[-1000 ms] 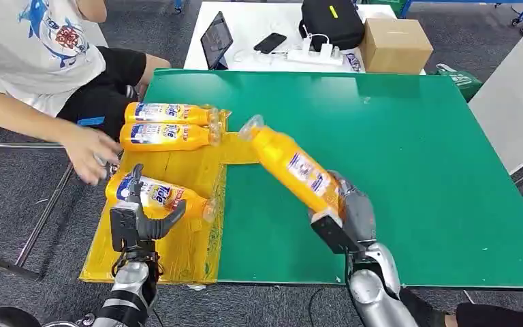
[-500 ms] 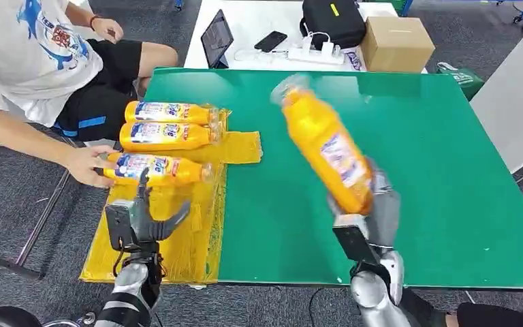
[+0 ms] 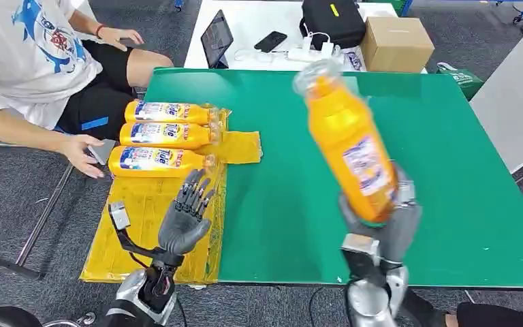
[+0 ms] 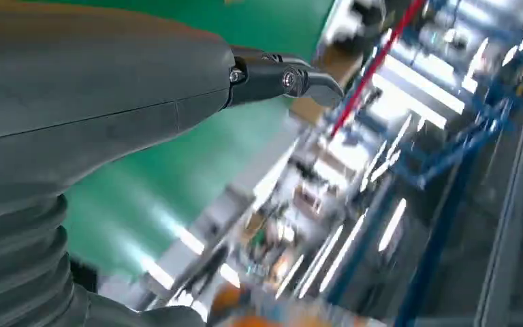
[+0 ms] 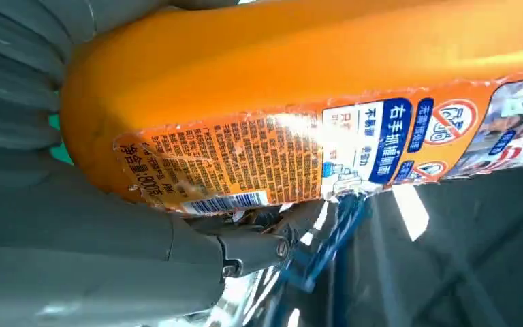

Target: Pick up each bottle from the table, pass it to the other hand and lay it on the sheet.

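Handover is the step at hand: near right, the right hand point(image 3: 380, 228) grips an orange bottle point(image 3: 349, 146) by its base, raised and tilted; near left, the left hand point(image 3: 185, 221) waits with fingers spread, empty. Next, bring them together. Farther left, three bottles point(image 3: 165, 135) lie on the yellow sheet point(image 3: 151, 231).

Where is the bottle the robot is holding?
In the head view, the bottle is on the right, raised above the green table, gripped by the right hand.

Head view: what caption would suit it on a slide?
Right hand lifts an orange bottle while the open left hand waits over the yellow sheet.
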